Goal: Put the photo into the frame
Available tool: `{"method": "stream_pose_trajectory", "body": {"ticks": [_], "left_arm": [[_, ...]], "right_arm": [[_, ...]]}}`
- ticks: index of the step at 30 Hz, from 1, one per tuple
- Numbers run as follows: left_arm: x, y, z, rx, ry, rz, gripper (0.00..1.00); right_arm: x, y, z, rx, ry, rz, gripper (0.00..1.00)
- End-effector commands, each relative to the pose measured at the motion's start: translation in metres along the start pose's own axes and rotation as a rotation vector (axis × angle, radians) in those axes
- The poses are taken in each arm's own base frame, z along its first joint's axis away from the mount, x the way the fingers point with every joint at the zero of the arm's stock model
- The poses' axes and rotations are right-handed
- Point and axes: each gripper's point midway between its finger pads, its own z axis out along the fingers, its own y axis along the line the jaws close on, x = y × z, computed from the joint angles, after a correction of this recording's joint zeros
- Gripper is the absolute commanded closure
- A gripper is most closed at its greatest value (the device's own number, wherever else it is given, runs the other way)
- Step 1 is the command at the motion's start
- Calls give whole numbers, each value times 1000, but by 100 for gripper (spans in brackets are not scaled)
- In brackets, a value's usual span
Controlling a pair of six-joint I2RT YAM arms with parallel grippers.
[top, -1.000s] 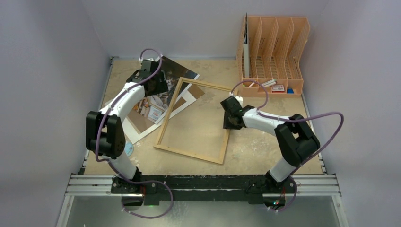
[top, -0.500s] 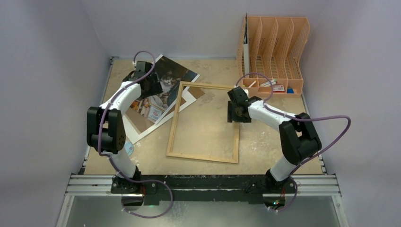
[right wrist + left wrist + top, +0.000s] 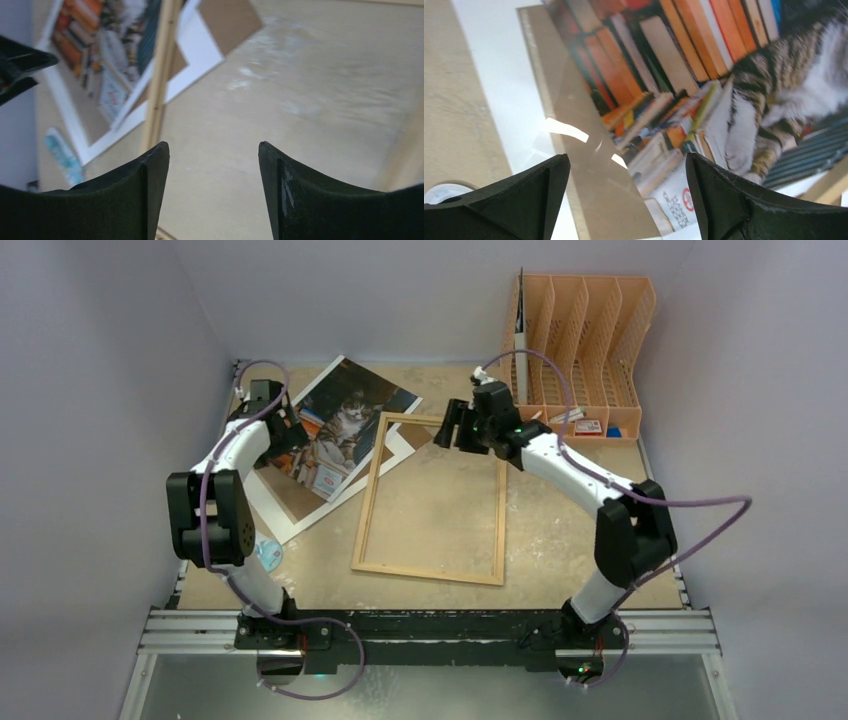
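Tabletop (image 3: 545, 540) check: left gripper (image 3: 626, 167) and right gripper (image 3: 213, 150) both spread, empty. Photo (image 3: 345, 425) lies on loose sheets (image 3: 288, 522); a shallow pinch risks lifting several, or nudging the frame (image 3: 430, 573).

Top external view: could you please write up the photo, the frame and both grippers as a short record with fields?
photo: lying far left on the table, on a white mat and brown board, outside the frame
frame: flat mid-table, empty, bare table showing through it
left gripper: open, empty, above the photo
right gripper: open, empty, over the frame's far end
task state: photo not yet in the frame
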Motion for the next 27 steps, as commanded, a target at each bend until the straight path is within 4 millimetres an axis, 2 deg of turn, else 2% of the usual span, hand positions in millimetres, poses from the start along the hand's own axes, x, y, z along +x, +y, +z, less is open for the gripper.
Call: {"method": "stream_pose_trajectory", "body": {"ticks": [1,4,7,10,14,18,22,27], "left_arm": [[-24,22,-7,-35,-78,-31,12],[-27,26,6,-22,-109,-10,25],[-30,27,20,18,-130,-24,34],[-27,33,30,13,-129,-68,39],[-16,57,37,-80,-117,-112,44],[-1,73,43,-119,-79,-150,45],[24,81,52,-166,-2,-179,50],[56,86,60,-187,96,-181,55]], "right_arm": [[2,107,11,-364,59,105,33],[25,152,25,-484,129,191,35],[56,192,31,-563,196,283,37],[79,220,39,-538,198,314,40],[115,251,50,-503,265,324,43],[151,256,67,-440,352,378,44],[183,256,81,-376,391,366,43],[202,253,96,-349,389,339,42]]}}
